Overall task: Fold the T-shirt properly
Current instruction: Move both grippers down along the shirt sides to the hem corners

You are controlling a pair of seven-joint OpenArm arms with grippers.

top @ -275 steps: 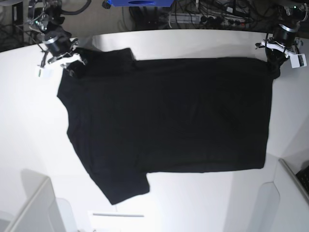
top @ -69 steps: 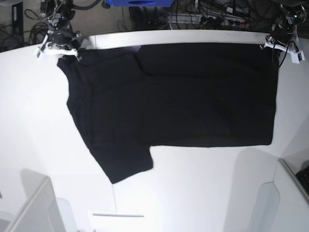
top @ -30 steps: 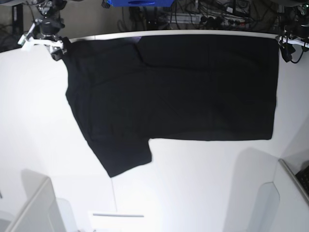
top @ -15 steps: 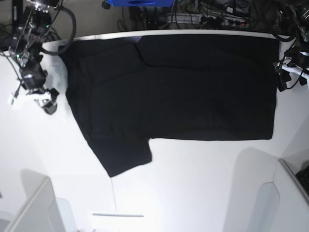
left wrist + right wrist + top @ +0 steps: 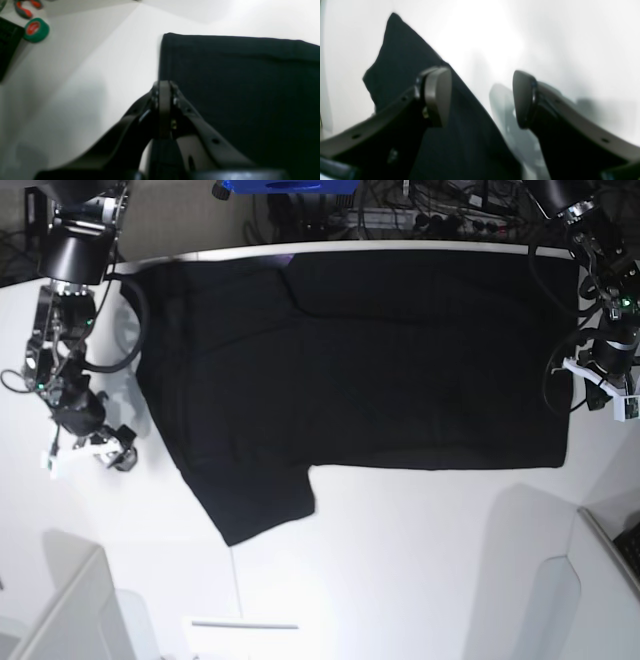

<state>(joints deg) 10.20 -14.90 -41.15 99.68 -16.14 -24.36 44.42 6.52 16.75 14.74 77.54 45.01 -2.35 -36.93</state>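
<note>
The black T-shirt (image 5: pixel 380 360) lies spread flat on the white table (image 5: pixel 400 560), its far edge along the table's back edge and one sleeve (image 5: pixel 260 505) pointing to the front left. My right gripper (image 5: pixel 112 460) is open and empty just left of the shirt. In the right wrist view it (image 5: pixel 480 100) hovers over a shirt edge (image 5: pixel 402 57). My left gripper (image 5: pixel 603 392) sits at the shirt's right edge. In the left wrist view it (image 5: pixel 163 97) is shut, over the hem by a corner (image 5: pixel 167 37), and I cannot see cloth between the fingers.
A green tape roll (image 5: pixel 37 29) and a red-grey tool (image 5: pixel 25 10) lie beyond the shirt corner. White panels stand at the front left (image 5: pixel 70 610) and front right (image 5: pixel 600 580). Cables and a blue object (image 5: pixel 285 185) lie behind the table.
Both grippers have let go of the shirt's far corners and moved toward the near side along its left and right edges. The shirt now lies still, pulled up to the back edge.
</note>
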